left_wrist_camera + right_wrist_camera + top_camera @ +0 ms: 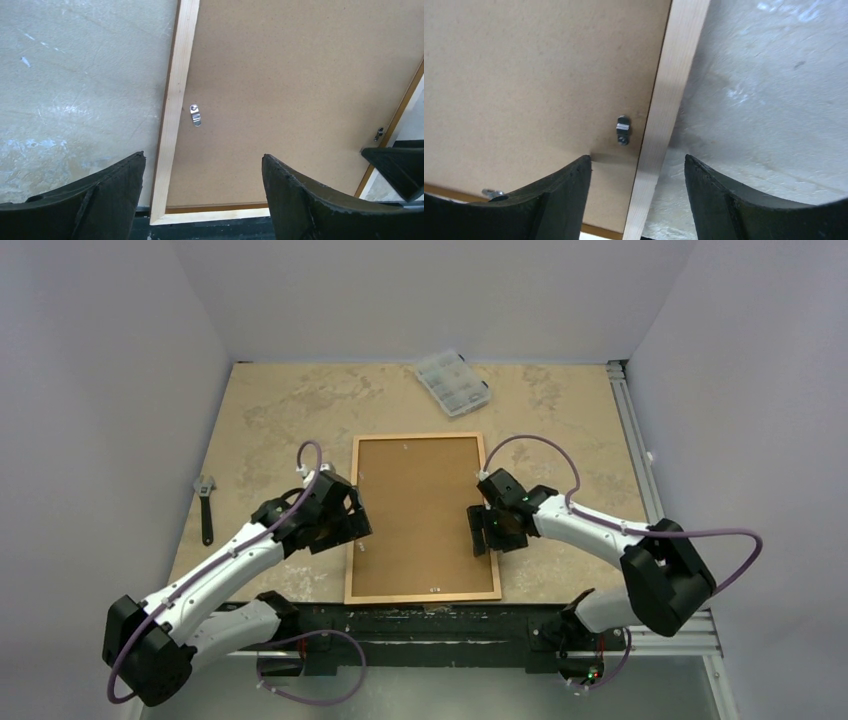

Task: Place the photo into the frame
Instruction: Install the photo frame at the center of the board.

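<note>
While the thin-railed orange-brown wooden frame [420, 436] lies face down at near centre, plain brown backing board [420, 510] seated, the left gripper [202, 160] and right gripper [636, 160] hover spread and empty over its small metal turn clips [195, 115], probably to work them (the photo is unseen, perhaps underneath).

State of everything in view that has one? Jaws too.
frame: flat on table, back up
backing board: seated in frame
left clip: lying along the frame edge
right clip: same
left gripper: jaws open, empty, over frame's left edge
right gripper: jaws open, empty, over frame's right edge
compartment box: looks closed
wrench: flat on table
photo: not in view
</note>
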Robot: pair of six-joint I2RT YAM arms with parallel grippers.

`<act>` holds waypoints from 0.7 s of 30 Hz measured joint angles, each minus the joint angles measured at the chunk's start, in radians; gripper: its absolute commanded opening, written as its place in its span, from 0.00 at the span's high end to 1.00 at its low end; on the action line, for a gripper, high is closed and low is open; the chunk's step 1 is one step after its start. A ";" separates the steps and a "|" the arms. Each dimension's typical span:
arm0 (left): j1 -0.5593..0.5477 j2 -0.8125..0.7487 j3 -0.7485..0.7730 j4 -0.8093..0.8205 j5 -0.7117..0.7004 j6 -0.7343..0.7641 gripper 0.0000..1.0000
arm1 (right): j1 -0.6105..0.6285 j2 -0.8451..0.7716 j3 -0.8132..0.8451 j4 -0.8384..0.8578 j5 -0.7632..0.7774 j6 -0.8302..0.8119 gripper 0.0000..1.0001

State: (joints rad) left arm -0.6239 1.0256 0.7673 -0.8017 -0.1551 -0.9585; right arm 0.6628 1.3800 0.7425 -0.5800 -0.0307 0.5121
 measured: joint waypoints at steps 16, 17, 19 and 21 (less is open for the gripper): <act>0.000 -0.027 -0.069 -0.002 -0.017 -0.001 0.17 | 0.000 0.130 0.117 -0.001 0.109 -0.005 0.48; 0.000 -0.021 -0.071 0.001 -0.016 -0.001 0.17 | 0.000 0.129 0.117 0.000 0.107 -0.005 0.50; 0.000 -0.007 -0.075 0.006 -0.016 -0.001 0.17 | 0.000 0.129 0.117 0.001 0.103 -0.004 0.55; 0.000 0.004 -0.079 0.013 -0.015 -0.001 0.17 | 0.000 0.129 0.117 0.001 0.101 -0.005 0.62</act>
State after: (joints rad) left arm -0.6239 1.0298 0.6888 -0.7891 -0.1699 -0.9596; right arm 0.6628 1.5093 0.8597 -0.5793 0.0704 0.5068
